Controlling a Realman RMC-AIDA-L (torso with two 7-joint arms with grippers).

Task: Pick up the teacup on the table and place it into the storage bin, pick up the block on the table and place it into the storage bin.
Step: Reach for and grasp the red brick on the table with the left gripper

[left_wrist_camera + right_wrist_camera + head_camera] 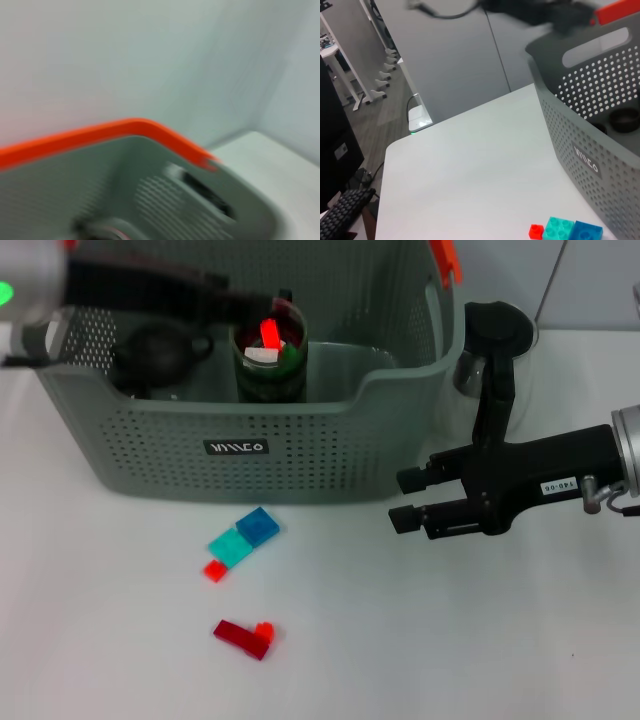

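Inside the large grey perforated plastic storage bin (pixel 240 455), with its orange handle clip (pixel 445 262) and small black label (pixel 236 448), stands a dark green cylindrical cup-like vessel (pixel 270 365) with something red and white at its mouth; this appears to be the teacup, resting on the bin's floor. Beside it sits a dark round lidded pot (pixel 155 355). The left claw (pixel 250 308) reaches over the bin's rim from the robot's left, its tip just above the cup. Its fingers have let go of the cup.

On the white worktop (pixel 450 640) in front of the bin lie the blocks: a turquoise plastic brick (pixel 231 546) joined to a blue brick (pixel 257 525) and a tiny red stud brick (pixel 214 571), and, nearer the robot, a dark red brick with an orange-red piece attached (pixel 246 636).

The right claw (pixel 410 500) hangs above the worktop beside the bin's right front corner, fingers spread apart and holding nothing.

By my judgement the teacup step is at its close, with the cup delivered. The next move likely calls for the left arm to lift clear, then a claw to descend on a block, squarely, since they lie flat and low.
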